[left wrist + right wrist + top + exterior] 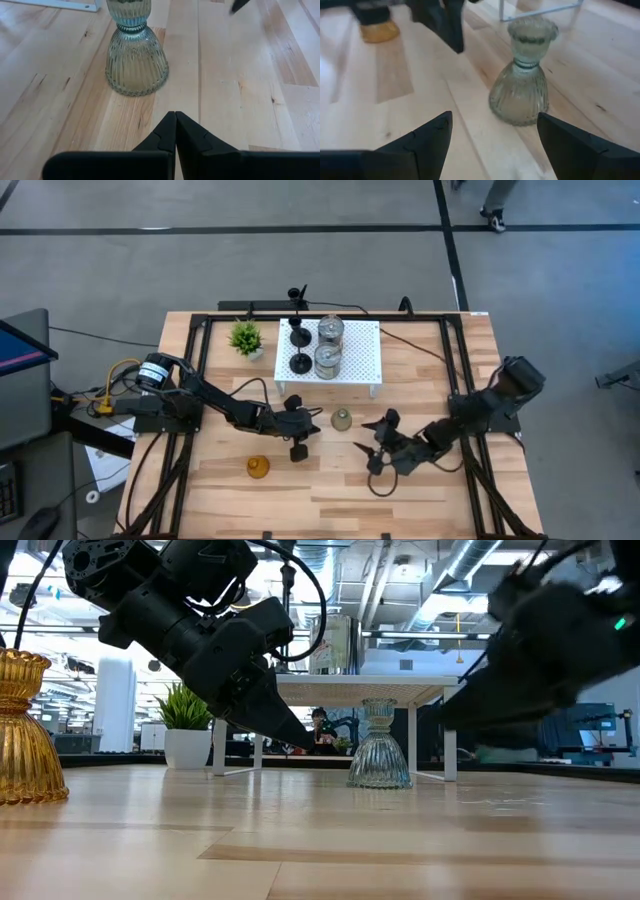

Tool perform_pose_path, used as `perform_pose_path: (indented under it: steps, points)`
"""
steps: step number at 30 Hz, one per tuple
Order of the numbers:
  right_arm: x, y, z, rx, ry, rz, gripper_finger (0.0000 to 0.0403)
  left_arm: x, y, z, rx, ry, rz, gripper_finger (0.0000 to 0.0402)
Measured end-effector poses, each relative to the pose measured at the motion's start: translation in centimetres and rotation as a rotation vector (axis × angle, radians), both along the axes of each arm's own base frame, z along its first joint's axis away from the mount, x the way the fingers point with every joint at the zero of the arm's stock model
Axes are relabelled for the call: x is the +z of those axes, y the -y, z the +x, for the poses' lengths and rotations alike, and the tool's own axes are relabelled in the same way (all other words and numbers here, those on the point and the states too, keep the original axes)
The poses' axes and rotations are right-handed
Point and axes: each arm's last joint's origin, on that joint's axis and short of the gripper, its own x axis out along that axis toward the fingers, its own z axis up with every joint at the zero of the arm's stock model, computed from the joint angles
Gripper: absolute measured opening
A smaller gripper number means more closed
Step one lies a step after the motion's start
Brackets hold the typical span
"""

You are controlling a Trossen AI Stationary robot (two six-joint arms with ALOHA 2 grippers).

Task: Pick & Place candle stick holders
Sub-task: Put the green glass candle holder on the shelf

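Left of centre: amber candle holder on the bare wood. Beside it, my left gripper, clenched and empty. Centre: greyish-olive bell-shaped holder, upright below the white perforated stand. Right: my right gripper, released, grasping nothing.

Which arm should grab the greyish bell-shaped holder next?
Probably the right. The right gripper is open and faces the greyish bell-shaped holder; the left gripper is shut.
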Motion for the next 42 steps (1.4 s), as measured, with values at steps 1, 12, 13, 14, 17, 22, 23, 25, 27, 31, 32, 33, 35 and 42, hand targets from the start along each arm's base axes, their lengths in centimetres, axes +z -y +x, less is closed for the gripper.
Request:
perform_pose_path:
  steps: [1,12,13,14,17,22,23,25,27,31,32,33,35,42]
  points:
    - [-0.5,0.1,0.3,-0.008,0.000,0.002,0.0281,0.0,0.0,0.0,0.000,0.000,0.000,0.0006]
    - [-0.6,1.3,3.7,-0.054,0.001,-0.023,0.0281,0.0,0.0,0.0,0.000,0.000,0.000,0.0006]
    - [-0.4,1.4,4.1,-0.057,0.005,-0.029,0.0281,0.0,0.0,0.0,0.000,0.000,0.000,0.0006]
    - [-0.3,1.6,4.3,-0.061,0.006,-0.036,0.0281,0.0,0.0,0.0,0.000,0.000,0.000,0.0006]
    - [0.2,2.2,5.1,-0.076,0.010,-0.051,0.0281,0.0,0.0,0.0,0.000,0.000,0.000,0.0007]
    - [0.3,3.5,5.6,-0.121,0.011,-0.052,0.0281,0.0,0.0,0.0,0.000,0.000,0.000,0.0007]
    - [0.3,3.7,5.7,-0.129,0.011,-0.052,0.0281,0.0,0.0,0.0,0.000,0.000,0.000,0.0007]
    - [0.2,4.1,5.9,-0.138,0.009,-0.049,0.0281,0.0,0.0,0.0,0.000,0.000,0.000,0.0007]
    - [0.2,4.5,6.1,-0.121,0.001,-0.025,0.0281,0.0,0.0,0.0,0.000,0.000,0.000,0.0007]
    - [0.4,5.0,6.5,-0.079,0.017,0.036,0.0281,0.0,0.0,0.0,0.000,0.000,0.000,0.0008]
    - [0.4,5.1,6.6,-0.082,0.019,0.038,0.0281,0.0,0.0,0.0,0.000,0.000,0.000,0.0008]
    - [0.4,5.3,6.6,-0.086,0.019,0.038,0.0281,0.0,0.0,0.0,0.000,0.000,0.000,0.0008]
    - [0.4,5.5,6.7,-0.094,0.019,0.038,0.0281,0.0,0.0,0.0,0.000,0.000,0.000,0.0008]
    - [0.4,5.8,6.8,-0.104,0.020,0.038,0.0264,0.0,0.0,0.0,0.000,0.000,0.000,0.0008]
